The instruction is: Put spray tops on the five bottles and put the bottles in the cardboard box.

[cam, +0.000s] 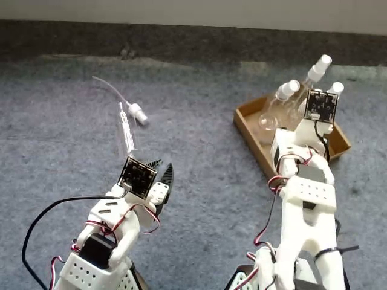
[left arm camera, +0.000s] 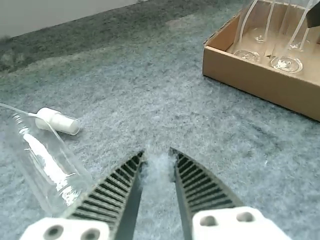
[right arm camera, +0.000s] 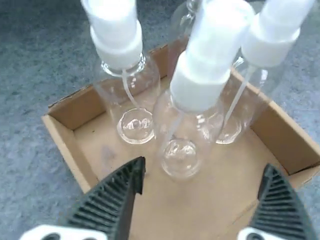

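On the left half of the grey carpeted worktop [cam: 199, 109], an uncapped clear bottle [left arm camera: 46, 167] lies on its side, its neck pointing to the far side. A loose white spray top [left arm camera: 59, 121] lies just beside that neck on the right, and its thin dip tube curves away toward the far left. The left end effector [left arm camera: 158, 159] sits low over the carpet just near of the bottle and slightly to its right. Its jaws are parted by a narrow gap and grasp nothing. On the right stands the shallow cardboard box [right arm camera: 65, 132], with clear capped bottles [right arm camera: 127, 95] upright inside. Three white tops show plainly, and another bottle is partly hidden behind them. The right end effector [right arm camera: 202, 172] hangs above the box with its jaws spread wide, released and empty.
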You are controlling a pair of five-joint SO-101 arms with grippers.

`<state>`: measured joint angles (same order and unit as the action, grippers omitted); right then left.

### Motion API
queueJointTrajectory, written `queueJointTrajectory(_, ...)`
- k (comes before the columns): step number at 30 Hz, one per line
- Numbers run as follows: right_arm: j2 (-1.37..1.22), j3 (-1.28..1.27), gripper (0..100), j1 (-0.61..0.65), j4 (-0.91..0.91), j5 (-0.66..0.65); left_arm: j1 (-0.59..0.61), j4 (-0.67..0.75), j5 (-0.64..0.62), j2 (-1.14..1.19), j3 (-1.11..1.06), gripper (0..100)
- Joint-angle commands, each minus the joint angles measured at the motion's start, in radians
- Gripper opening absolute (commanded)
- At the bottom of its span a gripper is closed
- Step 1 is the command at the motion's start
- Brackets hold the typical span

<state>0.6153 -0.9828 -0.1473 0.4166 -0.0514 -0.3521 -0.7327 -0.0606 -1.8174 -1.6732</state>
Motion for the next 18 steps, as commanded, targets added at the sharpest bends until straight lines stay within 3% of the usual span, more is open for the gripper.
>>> queueJointTrajectory(1,0.189,0.012,31.1,-0.004,0.067,0.0,0.016,0.025,0.011,-0.013,-0.018,4)
queueJointTrajectory(7,0.473,0.013,31.0,0.044,0.272,0.003,0.097,0.038,0.009,-0.013,0.002,4)
queueJointTrajectory(12,0.659,0.016,30.9,0.2,0.447,0.006,0.366,0.087,0.008,-0.013,0.064,4)
queueJointTrajectory(15,0.7,0.016,24.1,0.289,0.452,0.008,0.518,0.138,0.005,-0.013,0.065,4)
queueJointTrajectory(18,0.69,0.016,13.2,0.369,0.452,0.008,0.567,0.158,0.005,-0.013,0.053,4)
